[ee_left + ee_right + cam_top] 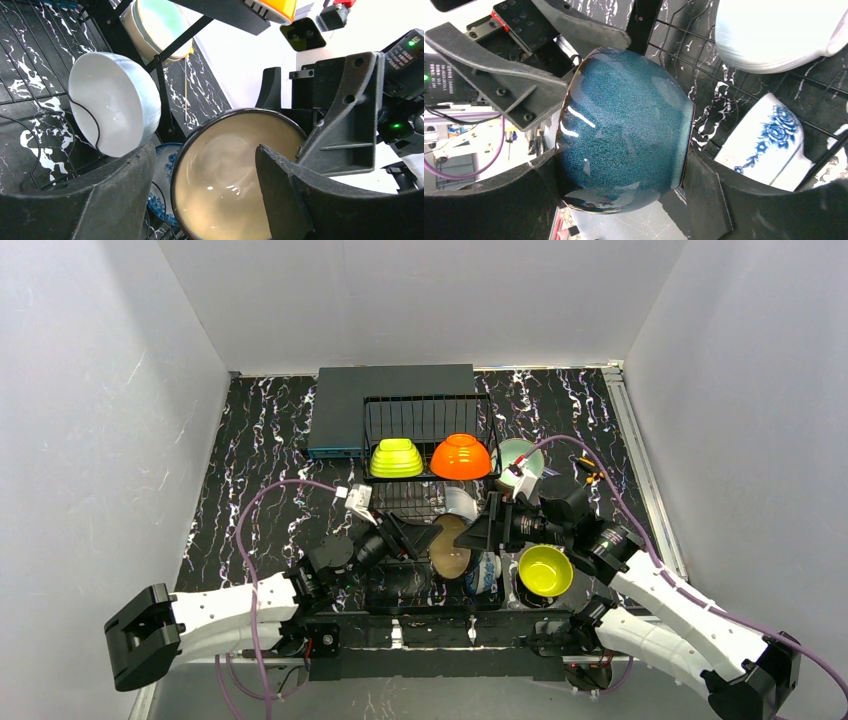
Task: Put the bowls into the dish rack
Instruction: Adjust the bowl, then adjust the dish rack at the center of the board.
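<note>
A bowl, teal outside and beige inside [450,548], stands on edge over the front of the black wire dish rack [425,410]. My right gripper [619,160] is shut on this teal bowl [624,125], one finger at its rim and one at its base. On the other side my left gripper [202,150] is open around the bowl's rim [225,170], one finger in front of the beige inside and the other clear of it. On the rack's back tier sit a lime green bowl [396,458] and an orange bowl [460,456]. A white bowl [462,502] leans in the tines.
A blue-white patterned bowl [484,572] stands just to the right of the teal one. A yellow bowl [545,570] lies near the right arm, and a mint bowl [522,454] stands at the rack's right end. A flat dark grey box [345,405] lies behind the rack.
</note>
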Available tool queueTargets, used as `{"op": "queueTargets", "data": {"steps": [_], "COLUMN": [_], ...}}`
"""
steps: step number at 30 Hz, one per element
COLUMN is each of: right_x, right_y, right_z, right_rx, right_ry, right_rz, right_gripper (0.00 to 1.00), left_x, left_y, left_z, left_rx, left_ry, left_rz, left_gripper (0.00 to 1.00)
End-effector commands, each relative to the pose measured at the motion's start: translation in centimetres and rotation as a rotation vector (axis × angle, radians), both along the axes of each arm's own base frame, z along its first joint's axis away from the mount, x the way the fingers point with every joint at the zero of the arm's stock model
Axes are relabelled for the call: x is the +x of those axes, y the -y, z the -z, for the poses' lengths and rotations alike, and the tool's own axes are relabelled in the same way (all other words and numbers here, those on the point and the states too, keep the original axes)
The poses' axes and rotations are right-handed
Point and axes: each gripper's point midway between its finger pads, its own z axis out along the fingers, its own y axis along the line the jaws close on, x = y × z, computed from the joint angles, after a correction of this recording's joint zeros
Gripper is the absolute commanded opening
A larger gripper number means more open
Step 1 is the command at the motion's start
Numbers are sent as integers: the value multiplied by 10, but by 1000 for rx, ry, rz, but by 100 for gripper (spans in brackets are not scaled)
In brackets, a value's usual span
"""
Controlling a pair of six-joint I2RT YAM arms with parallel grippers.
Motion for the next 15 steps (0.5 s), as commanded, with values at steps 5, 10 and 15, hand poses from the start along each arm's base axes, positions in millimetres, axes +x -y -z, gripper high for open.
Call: {"op": "queueTargets", "data": {"steps": [5, 10, 15], "right_x": [15, 19, 21], "right_y": [-5, -3, -2], "right_z": [-45, -51, -54], "right_rx": [52, 19, 4], "right_ry": [138, 172, 192], "right_rz": [19, 18, 15], "right_gripper": [1, 1, 1], "left_x": [-7, -17, -23], "left_y": [-16, -35, -96], "left_z": [7, 23, 45], "left_rx": [52, 287, 620], "left_ry": [0, -38, -170], "left_rz": [-4, 18, -94], "left_gripper": [77, 83, 87]}}
